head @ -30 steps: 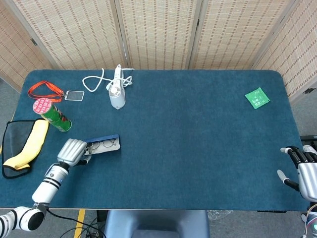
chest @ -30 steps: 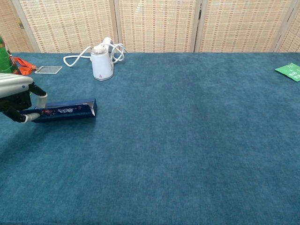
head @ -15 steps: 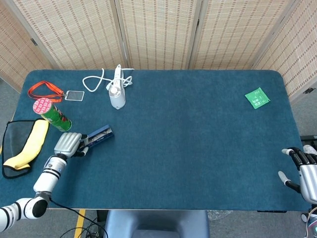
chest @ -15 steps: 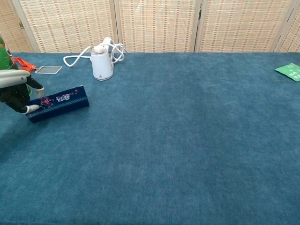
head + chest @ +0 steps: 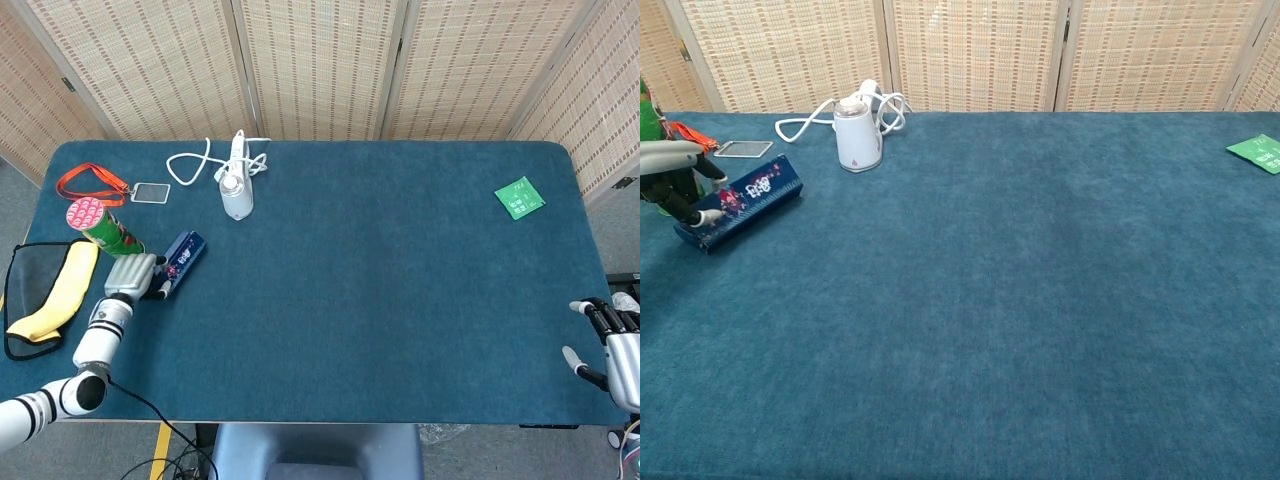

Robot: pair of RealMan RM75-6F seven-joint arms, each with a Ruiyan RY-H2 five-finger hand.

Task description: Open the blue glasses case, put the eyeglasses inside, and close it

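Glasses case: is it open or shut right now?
Shut. The blue glasses case shows its patterned lid flat with no gap and no eyeglasses visible; the left robot hand holds its near end.

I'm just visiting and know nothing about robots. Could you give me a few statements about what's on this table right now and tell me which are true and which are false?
1. The blue glasses case is closed. True.
2. The right hand is holding the case. False: it hangs at the table's right edge with nothing in it; the left hand has its fingers on the case's end.
3. The case lies on the left part of the table. True.
4. The green packet sits next to the case. False: it is far across the table, near the right back corner.
5. A white corded device stands behind the case. True.
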